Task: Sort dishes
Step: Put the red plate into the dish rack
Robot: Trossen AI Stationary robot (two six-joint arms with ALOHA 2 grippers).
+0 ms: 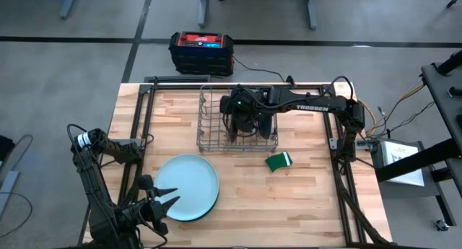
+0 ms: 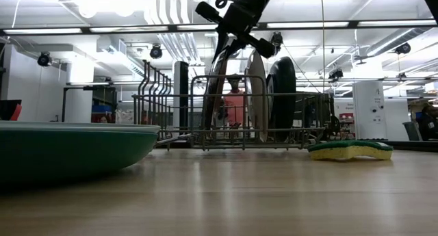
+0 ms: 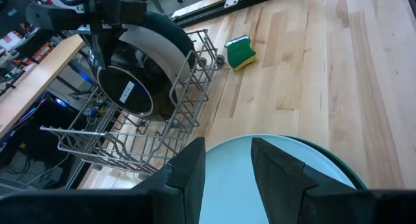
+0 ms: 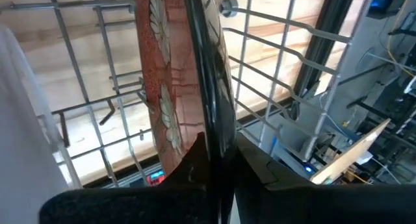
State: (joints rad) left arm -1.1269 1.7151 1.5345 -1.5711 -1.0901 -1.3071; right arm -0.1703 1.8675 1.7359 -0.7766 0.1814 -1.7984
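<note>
The right gripper [image 4: 218, 165] is positioned over the rack [image 1: 209, 137] at the table's far middle, with its fingers closed on the rim of a dark plate [image 4: 208, 87] that stands upright in a slot. That plate's face is red-brown with a leaf pattern, and a white plate [image 3: 159, 49] occupies another slot. The low view shows about three plates racked on edge; the exact count cannot be confirmed.

The left gripper [image 1: 160, 206] waits at the near left edge of the table, fingers apart, just beside the remaining stack. That stack consists of a pale blue plate [image 1: 186, 185] resting on a green plate [image 2: 68, 154], flat on the table [image 1: 310, 198]. A sponge [image 1: 279, 161] lies between the rack and the table's right side.

Assessment: the task is roughly past halfway. The dark plate appears seated but not released. The two stacked plates remain to be racked.
</note>
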